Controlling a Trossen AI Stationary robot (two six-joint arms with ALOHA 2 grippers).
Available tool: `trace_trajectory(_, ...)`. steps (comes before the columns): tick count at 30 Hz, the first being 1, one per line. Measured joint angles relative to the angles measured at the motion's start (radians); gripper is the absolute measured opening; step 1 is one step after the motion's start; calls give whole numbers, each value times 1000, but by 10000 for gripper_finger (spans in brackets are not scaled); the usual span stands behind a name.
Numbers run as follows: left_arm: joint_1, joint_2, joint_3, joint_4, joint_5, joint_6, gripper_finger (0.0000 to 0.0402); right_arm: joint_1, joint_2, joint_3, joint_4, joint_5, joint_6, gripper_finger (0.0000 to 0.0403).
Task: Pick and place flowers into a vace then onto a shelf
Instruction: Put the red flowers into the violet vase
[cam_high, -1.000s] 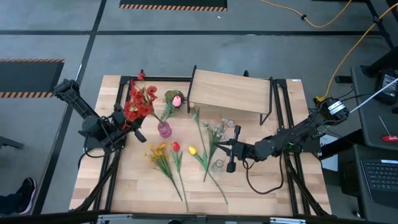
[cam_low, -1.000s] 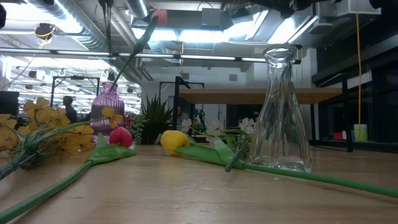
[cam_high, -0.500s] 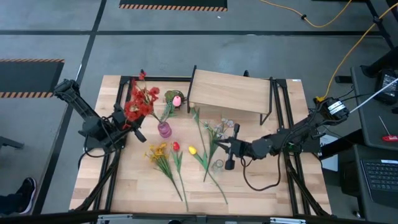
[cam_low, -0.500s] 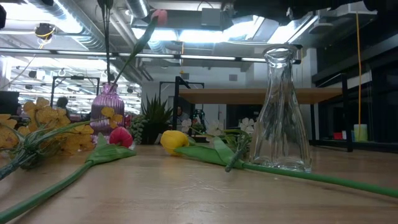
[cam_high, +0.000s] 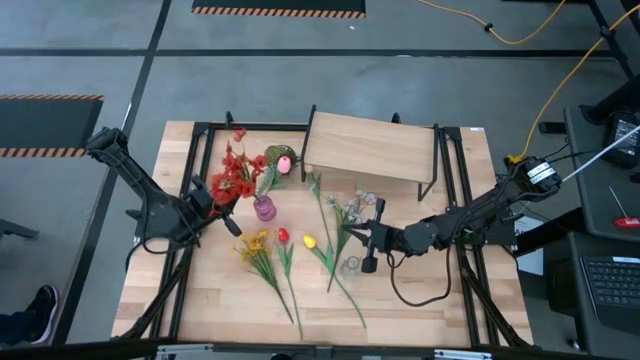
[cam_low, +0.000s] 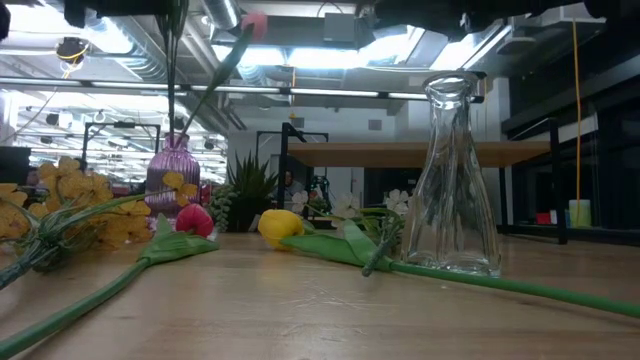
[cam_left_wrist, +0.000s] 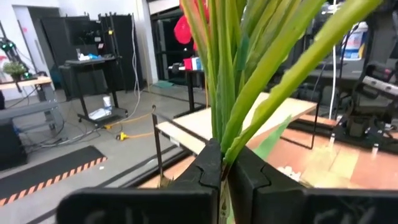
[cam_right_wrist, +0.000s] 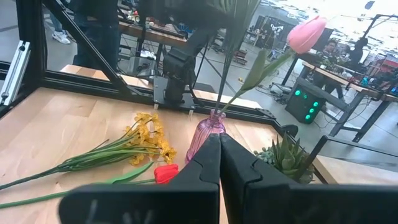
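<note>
A light wooden worktop (cam_high: 420, 300) seen from above carries a wide flat light-wood shelf on thin black legs (cam_high: 370, 148) at its far side. The left claw (cam_high: 212, 200) is clamped shut on the green stems of a bunch of red cluster flowers (cam_high: 236, 172), holding them with their lower ends in the mouth of a small purple glass vase (cam_high: 264, 209) that already holds a pink tulip (cam_high: 284, 163). The right claw (cam_high: 368, 238) is closed and empty, hovering beside a clear glass vase (cam_high: 351, 265). Lying on the worktop between the arms are yellow blooms (cam_high: 252, 243), a red tulip bud (cam_high: 283, 236), a yellow tulip bud (cam_high: 309, 241) and white blossoms (cam_high: 352, 206). A spiky green plant (cam_low: 246, 185) stands behind the purple vase.
</note>
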Motion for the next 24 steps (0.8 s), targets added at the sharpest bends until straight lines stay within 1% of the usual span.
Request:
trace_trajectory(9, 0, 42, 0, -270, -2, -294, 25, 0, 0, 0, 1, 0, 0, 1)
trace_trajectory(16, 0, 80, 0, -443, -6, -518, 44, 0, 0, 0, 1, 0, 0, 1)
trace_trajectory(21, 0, 103, 0, -538, -6, -649, 59, 1, 0, 0, 1, -1, 1, 1)
trace_trajectory(24, 0, 115, 0, -565, -6, -684, 71, 1, 0, 0, 1, -1, 1, 1)
